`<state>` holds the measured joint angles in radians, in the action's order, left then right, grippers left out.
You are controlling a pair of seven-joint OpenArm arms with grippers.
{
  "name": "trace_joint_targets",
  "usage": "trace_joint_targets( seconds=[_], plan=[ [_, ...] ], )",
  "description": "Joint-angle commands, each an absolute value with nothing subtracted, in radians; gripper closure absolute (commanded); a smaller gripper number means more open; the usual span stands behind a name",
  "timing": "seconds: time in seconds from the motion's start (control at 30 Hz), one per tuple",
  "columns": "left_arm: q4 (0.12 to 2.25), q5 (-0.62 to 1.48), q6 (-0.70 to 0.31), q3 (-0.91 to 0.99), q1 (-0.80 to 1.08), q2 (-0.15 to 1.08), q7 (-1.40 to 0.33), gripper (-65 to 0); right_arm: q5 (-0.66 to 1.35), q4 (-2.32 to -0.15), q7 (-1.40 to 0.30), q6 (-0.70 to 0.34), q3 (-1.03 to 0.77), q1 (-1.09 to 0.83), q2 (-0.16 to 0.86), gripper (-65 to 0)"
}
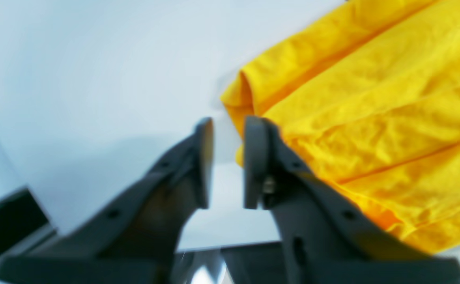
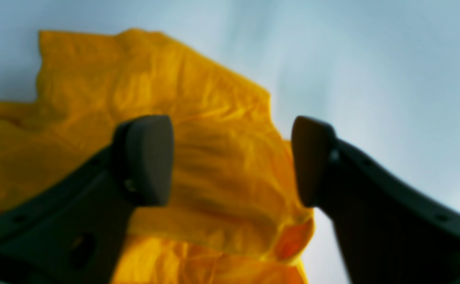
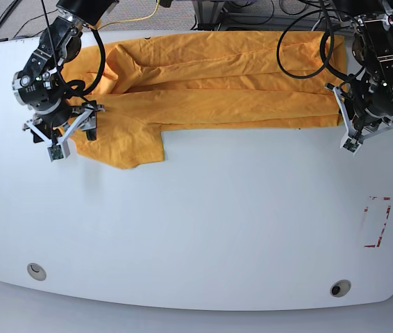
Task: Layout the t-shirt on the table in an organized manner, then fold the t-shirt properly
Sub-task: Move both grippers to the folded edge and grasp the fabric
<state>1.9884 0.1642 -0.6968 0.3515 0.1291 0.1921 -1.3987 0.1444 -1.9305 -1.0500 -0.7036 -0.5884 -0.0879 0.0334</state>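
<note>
The orange-yellow t-shirt [image 3: 217, 90] lies spread and wrinkled along the far edge of the white table [image 3: 217, 222], with one sleeve [image 3: 130, 149] hanging toward the middle. My right gripper [image 3: 68, 128] hovers over the sleeve end. In the right wrist view it [image 2: 230, 124] stands wide open, with the t-shirt [image 2: 214, 165] beneath and between its fingers. My left gripper [image 3: 363, 128] is at the shirt's other end. In the left wrist view it [image 1: 228, 122] shows only a narrow gap between its jaws, and the t-shirt [image 1: 372, 110] has a corner lying against the right finger [image 1: 255, 157].
A red tape outline [image 3: 377, 222] marks the table's near right. Two round grey grommets [image 3: 37, 270] [image 3: 340, 288] sit along the front edge. Cables and equipment crowd the space beyond the far edge.
</note>
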Motion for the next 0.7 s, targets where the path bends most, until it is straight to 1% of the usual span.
trace_joint_targets(
  seconds=[0.0,0.03,0.13,0.2,0.43,0.67],
  plan=[
    [2.002,0.097,-0.698,0.329,0.143,0.176,-1.369,-7.4,0.168,-1.946,-1.033,-0.698,-0.578,-0.097,0.048,-28.2],
    [1.997,0.07,-0.698,0.317,0.156,0.168,-1.354,-7.4,0.17,-1.945,-1.033,-0.698,-0.575,-0.107,0.048,-23.0],
    [1.979,0.018,-0.698,0.275,0.18,0.16,-1.308,-7.4,0.171,-1.926,-1.033,-0.698,-0.57,-0.128,0.039,-10.8],
    [1.963,-0.002,-0.698,0.251,0.189,0.162,-1.277,-7.4,0.171,-1.899,-1.032,-0.698,-0.57,-0.134,0.039,-7.3],
    [1.906,-0.019,-0.698,0.219,0.194,0.166,-1.231,-7.4,0.17,-1.75,-0.992,-0.698,-0.573,-0.133,0.054,-7.9],
    [1.748,-0.018,-0.698,0.156,0.079,0.193,-1.227,-7.4,0.17,-1.627,-0.892,-0.698,-0.573,-0.128,0.097,-7.9]
  ],
)
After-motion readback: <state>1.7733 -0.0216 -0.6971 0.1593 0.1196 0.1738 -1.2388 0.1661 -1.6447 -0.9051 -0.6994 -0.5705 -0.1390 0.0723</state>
